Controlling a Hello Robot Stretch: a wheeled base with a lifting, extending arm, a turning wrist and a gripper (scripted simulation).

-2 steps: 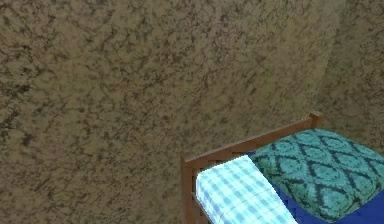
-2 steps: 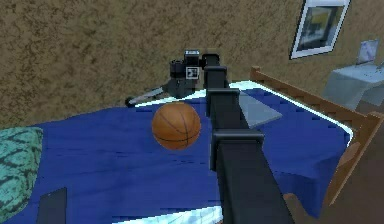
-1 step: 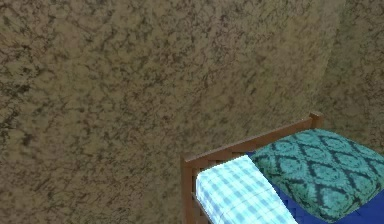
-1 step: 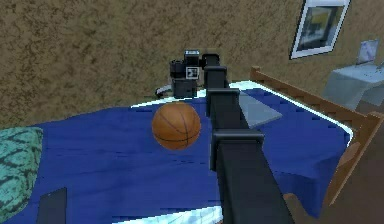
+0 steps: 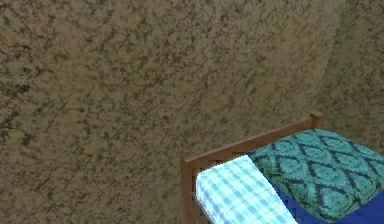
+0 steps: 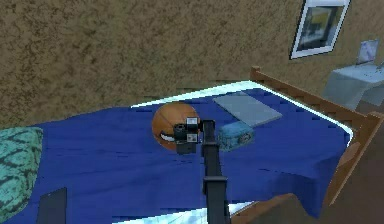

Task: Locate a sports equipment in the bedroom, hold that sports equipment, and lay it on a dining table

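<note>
Basketball (image 6: 166,117) lies mid-mattress on the blue bed (image 6: 105,160). Gripper (image 6: 183,136) is right at it; can't tell the claw's state or whether it has a hold. Locating looks done. Lift and dining-table drop not yet done.

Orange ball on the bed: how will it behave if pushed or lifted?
Probably rolls: the orange ball is round, though the soft blue bedcover may damp that. Likely light for its size if inflated. Looks wider than the claw, so grip may slip.
</note>
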